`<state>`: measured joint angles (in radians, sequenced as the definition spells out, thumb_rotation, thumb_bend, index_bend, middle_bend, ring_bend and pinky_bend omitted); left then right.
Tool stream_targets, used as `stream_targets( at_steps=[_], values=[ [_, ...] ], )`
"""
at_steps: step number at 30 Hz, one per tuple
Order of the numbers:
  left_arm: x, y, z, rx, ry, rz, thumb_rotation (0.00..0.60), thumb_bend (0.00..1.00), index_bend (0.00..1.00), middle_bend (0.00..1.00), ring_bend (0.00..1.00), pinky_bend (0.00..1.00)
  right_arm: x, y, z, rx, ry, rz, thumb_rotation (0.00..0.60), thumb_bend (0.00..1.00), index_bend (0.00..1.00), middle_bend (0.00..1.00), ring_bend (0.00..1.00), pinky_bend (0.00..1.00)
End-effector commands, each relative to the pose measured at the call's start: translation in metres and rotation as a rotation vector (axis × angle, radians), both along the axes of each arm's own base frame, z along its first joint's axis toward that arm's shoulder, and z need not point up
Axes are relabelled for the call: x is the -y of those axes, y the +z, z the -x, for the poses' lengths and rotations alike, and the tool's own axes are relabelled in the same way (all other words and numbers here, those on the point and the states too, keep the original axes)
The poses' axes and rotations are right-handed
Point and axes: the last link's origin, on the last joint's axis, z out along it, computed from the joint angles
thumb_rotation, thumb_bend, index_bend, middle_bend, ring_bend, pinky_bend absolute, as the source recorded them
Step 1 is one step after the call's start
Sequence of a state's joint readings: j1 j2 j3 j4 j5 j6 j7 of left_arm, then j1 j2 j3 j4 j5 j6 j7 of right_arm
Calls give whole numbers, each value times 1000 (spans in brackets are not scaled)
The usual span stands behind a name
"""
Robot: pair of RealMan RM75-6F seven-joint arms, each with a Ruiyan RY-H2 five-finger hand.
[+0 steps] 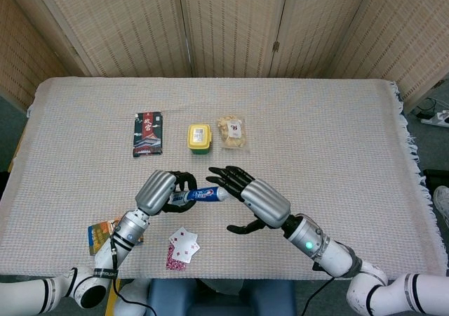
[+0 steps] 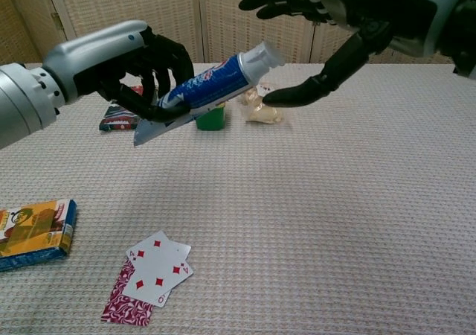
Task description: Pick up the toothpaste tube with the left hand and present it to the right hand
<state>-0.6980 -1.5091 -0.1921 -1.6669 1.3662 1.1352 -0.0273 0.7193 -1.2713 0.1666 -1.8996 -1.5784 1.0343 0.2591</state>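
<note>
- From my chest camera the left hand (image 2: 137, 71) has its dark fingers (image 2: 167, 59) wrapped around the blue-and-white plastic toothpaste tube (image 2: 212, 85), which is off the table, tilted with its white cap up toward the right hand (image 2: 327, 7).
- My right hand holds nothing; its fingers are spread wide, upper ones above the cap, thumb below it. I cannot tell whether any touches the tube.
- The head view shows most of the tube between both hands; the right hand's top is cut off in the chest view.
- On the woven beige cloth over the table (image 1: 337, 133) I see a dark flat packet (image 1: 147, 133), a yellow-lidded green tub (image 1: 199, 137), a clear snack bag (image 1: 233, 132), playing cards (image 2: 149, 275) and an orange-and-blue box (image 2: 33, 234).
- Wicker screens (image 1: 231, 24) stand behind.
</note>
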Motion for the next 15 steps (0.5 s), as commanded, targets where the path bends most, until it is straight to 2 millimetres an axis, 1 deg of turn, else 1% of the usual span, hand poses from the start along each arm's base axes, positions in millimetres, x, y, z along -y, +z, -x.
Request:
stream_targets(
  at_steps=[1, 8, 15],
  values=[
    [0, -1, -3, 21, 2, -1, 600, 656, 751, 786, 691, 627, 4, -5, -7, 39, 0, -25, 600, 262, 0, 0, 0, 0],
    [2, -2, -7, 37, -6, -12, 600, 656, 751, 786, 691, 624, 9, -14, -11, 84, -14, -48, 600, 263, 0, 0, 0, 0],
    [2, -1, -9, 56, -9, -17, 600, 657, 751, 786, 691, 623, 11, -17, -15, 152, -25, -71, 600, 262, 0, 0, 0, 0]
  ],
)
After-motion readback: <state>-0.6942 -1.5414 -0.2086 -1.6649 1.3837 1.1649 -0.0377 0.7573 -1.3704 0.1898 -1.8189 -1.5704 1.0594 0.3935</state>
